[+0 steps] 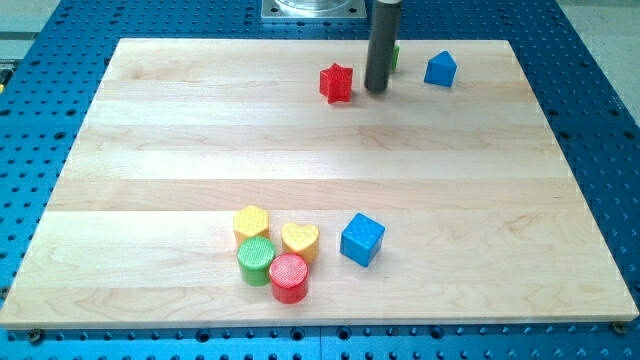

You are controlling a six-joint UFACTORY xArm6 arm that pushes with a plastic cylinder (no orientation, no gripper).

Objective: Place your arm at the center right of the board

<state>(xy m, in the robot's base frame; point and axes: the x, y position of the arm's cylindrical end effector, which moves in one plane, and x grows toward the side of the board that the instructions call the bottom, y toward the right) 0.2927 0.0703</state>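
rod (383, 40): dark, straight, long axis near vertical, enters from the view's top, points down at the board
my tip (376, 89): on the board near the view's top edge, right of centre; just right of the red star block (337, 83), small gap between; left of the blue block (440, 69), well apart
green block (396, 57): mostly hidden behind the rod, only a sliver showing at its right side; shape cannot tell
gripper: none on this arm, plain rod end only, nothing clamped
lower cluster: yellow block (251, 222), yellow heart block (300, 241), green cylinder (256, 261), red cylinder (289, 278), packed together at the view's bottom, left of centre; far from my tip
blue cube (362, 239): just right of the cluster, apart from it
writing: no readable text or brand
board (180, 150): light wood planks, grain running left to right
table (590, 90): blue, perforated with a hole grid, around the board
mount (310, 8): grey metal base at the view's top edge
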